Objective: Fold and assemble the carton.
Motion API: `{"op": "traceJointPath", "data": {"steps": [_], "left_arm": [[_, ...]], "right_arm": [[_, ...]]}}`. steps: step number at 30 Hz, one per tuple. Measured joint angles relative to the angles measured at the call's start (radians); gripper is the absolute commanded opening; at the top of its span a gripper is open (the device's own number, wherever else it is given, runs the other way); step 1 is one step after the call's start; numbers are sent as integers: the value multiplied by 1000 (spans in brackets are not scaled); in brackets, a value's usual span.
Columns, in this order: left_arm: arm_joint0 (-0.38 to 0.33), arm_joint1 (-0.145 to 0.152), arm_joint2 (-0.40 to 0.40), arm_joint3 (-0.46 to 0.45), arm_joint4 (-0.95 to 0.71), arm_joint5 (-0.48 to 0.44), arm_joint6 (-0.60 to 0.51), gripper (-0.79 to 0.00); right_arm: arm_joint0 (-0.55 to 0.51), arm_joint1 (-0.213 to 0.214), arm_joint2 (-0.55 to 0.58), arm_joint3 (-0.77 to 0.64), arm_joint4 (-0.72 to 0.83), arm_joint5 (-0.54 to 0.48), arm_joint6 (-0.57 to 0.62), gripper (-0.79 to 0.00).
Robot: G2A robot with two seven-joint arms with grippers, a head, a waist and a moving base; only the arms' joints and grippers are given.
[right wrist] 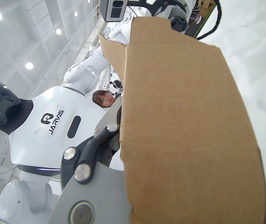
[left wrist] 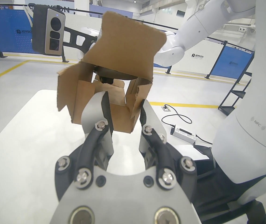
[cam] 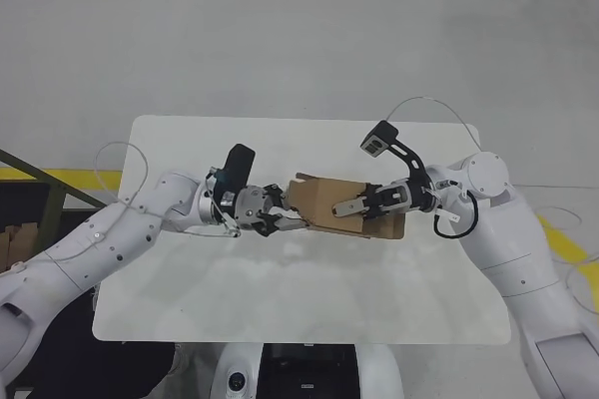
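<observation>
The carton (cam: pixel 324 199) hangs in the air over the middle of the white table (cam: pixel 280 289), between the two grippers. It is plain brown corrugated board, only half erected. In the left wrist view the carton (left wrist: pixel 126 47) turns its open end toward the camera: one broad flap stands up above the opening with a slightly bowed, uneven edge, a narrower flap splays outward at one side, and shorter inner flaps lean part-way in, leaving the hollow inside visible. One short flap has a ragged, creased edge.

The left gripper (left wrist: pixel 123 99) is partly open at the carton's lower open edge — one finger (left wrist: pixel 95 110) stands in front of the board, the other just beside the ragged flap, and neither squeezes it. The right gripper (cam: pixel 341 208) comes in from the far end and pinches the carton's upper panel, one finger lying along the outside. In the right wrist view the carton (right wrist: pixel 182 117) shows as a smooth, flat brown panel lying close across the gripper and covering its other finger.
</observation>
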State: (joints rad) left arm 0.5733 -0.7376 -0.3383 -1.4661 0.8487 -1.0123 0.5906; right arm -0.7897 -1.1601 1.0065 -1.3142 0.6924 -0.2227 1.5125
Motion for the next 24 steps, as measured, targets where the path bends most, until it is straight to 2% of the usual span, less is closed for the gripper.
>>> {"op": "traceJointPath", "data": {"steps": [11,24], "left_arm": [[-9,-4,-7,4,-38,0,-58,-536],[8,-10,-63,-37,-81,0,-180,-536]], "right_arm": [[0,-1,-1,-10,-10,2,-7,-785],[-3,-1,1,-16,-16,4,-9,-785]]}}
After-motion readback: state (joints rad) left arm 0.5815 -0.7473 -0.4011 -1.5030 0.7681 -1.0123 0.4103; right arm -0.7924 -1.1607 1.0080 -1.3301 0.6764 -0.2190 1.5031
